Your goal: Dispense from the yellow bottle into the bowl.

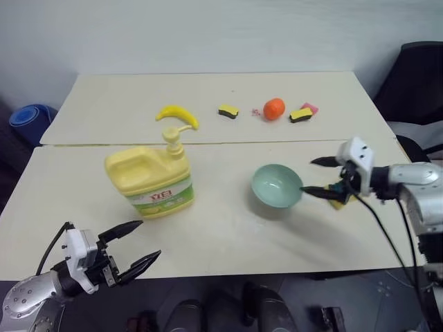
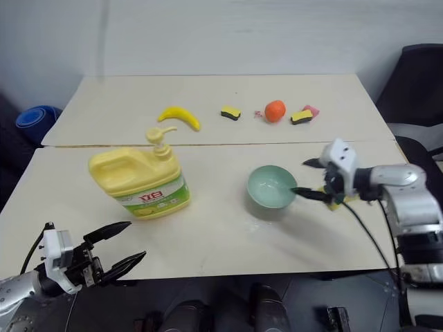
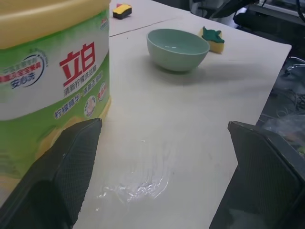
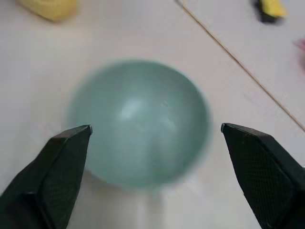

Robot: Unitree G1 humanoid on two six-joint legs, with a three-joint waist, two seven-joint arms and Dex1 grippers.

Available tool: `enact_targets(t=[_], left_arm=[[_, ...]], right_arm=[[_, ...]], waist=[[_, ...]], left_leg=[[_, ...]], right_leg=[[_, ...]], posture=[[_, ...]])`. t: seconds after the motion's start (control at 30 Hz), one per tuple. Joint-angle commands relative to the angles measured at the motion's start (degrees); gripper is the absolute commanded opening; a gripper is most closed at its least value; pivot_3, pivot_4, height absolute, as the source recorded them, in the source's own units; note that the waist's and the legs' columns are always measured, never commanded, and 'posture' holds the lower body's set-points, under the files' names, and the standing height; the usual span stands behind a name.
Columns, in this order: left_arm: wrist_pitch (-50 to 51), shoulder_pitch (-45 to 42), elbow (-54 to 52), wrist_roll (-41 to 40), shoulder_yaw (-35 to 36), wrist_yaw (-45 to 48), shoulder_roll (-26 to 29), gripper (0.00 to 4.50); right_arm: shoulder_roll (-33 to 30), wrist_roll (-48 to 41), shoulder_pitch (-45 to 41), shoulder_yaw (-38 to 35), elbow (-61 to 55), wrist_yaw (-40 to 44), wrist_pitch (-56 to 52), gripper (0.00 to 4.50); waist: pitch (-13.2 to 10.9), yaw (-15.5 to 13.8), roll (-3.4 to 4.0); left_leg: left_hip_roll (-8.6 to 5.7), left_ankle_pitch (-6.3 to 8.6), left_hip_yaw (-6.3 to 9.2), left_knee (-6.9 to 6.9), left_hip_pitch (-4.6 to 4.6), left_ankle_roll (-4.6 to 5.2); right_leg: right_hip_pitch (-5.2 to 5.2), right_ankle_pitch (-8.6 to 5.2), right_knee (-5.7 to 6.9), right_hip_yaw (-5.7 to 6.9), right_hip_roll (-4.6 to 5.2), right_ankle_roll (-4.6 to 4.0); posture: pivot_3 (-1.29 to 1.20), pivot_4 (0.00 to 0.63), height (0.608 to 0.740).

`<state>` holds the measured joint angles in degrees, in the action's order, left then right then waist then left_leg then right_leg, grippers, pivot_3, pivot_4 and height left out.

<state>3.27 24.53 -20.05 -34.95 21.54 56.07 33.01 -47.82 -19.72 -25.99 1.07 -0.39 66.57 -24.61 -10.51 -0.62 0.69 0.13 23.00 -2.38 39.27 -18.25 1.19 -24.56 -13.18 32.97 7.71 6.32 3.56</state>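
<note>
Bottle [image 1: 151,178]: large pale-yellow jug with moulded handle and yellow pump top; green-and-white label with red lettering. Stands upright on the table [image 1: 208,235], left of centre.

Bowl [image 1: 276,186]: small, round, plain mint-green, smooth inside. Sits upright, right of the bottle and apart from it.

Left tool [image 1: 133,243]: fingers spread wide, holding nothing, at the table's near edge, just in front of the bottle.

Right tool [image 1: 317,177]: fingers spread wide, holding nothing, pointing at the bowl from its right, just beside the rim.

Far half of the table: banana [image 1: 177,115], orange [image 1: 274,108], sponges [image 1: 228,111].
</note>
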Motion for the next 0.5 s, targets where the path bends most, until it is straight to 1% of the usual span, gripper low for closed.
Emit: enact_targets(t=[0.03, 0.13, 0.27, 0.3, 0.4, 0.5], left_arm=[[-1.96, 0.37, -0.53, 0.80, 0.59, 0.72, -0.03, 4.50], [-3.26, 0.26, 0.04, 1.29, 0.58, 1.45, -0.01, 4.50], [-3.91, -0.47, 0.32, 1.31, 0.70, 2.33, 0.51, 4.50], [-3.75, -0.96, 0.19, 1.19, 0.84, 2.29, 0.76, 4.50], [-2.30, -2.68, -0.98, 0.55, 0.95, 1.30, 1.36, 4.50], [-1.46, -3.51, -2.04, 0.27, 0.90, 0.58, 1.68, 4.50]], right_arm=[[1.29, -2.42, 1.72, 0.75, -8.62, -2.80, -6.09, 4.47], [3.34, 1.81, 3.08, 4.49, -10.68, -7.09, -6.08, 4.47], [5.31, 5.87, 4.20, 7.92, -7.95, -10.67, -5.20, 4.47], [6.00, 7.12, 4.52, 8.68, -6.48, -11.39, -3.61, 4.47], [7.04, 9.99, 4.85, 10.69, -2.07, -11.44, 0.57, 3.87], [8.39, 12.50, 3.68, 11.56, 2.06, -12.43, 4.98, 2.78]], waist=[[0.00, -0.61, -0.01], [0.02, -0.79, -0.03], [0.03, -0.71, -0.05], [0.03, -0.71, -0.07], [0.04, -0.68, -0.07], [0.04, -0.54, -0.07]], left_leg=[[-0.02, 0.02, 0.00, 0.00, 0.01, 0.02], [-0.13, 0.03, 0.00, 0.00, 0.00, 0.07], [-0.14, 0.03, 0.00, 0.00, -0.03, 0.08], [-0.14, 0.02, 0.00, 0.00, -0.03, 0.08], [-0.17, -0.01, -0.01, 0.00, -0.02, 0.10], [-0.18, -0.03, -0.02, 0.00, -0.02, 0.11]], right_leg=[[0.00, 0.00, 0.00, -0.01, 0.02, 0.00], [-0.01, 0.00, -0.01, -0.03, 0.11, 0.00], [-0.02, 0.00, -0.01, -0.01, 0.11, 0.00], [-0.02, 0.00, -0.01, 0.00, 0.10, 0.00], [-0.02, 0.01, 0.02, 0.02, 0.09, 0.01], [-0.01, 0.01, 0.04, 0.02, 0.08, 0.02]], posture=[[0.00, 0.150, 0.740], [0.00, 0.150, 0.740], [0.00, 0.150, 0.740], [0.00, 0.150, 0.740], [0.00, 0.150, 0.740], [0.00, 0.150, 0.740]])
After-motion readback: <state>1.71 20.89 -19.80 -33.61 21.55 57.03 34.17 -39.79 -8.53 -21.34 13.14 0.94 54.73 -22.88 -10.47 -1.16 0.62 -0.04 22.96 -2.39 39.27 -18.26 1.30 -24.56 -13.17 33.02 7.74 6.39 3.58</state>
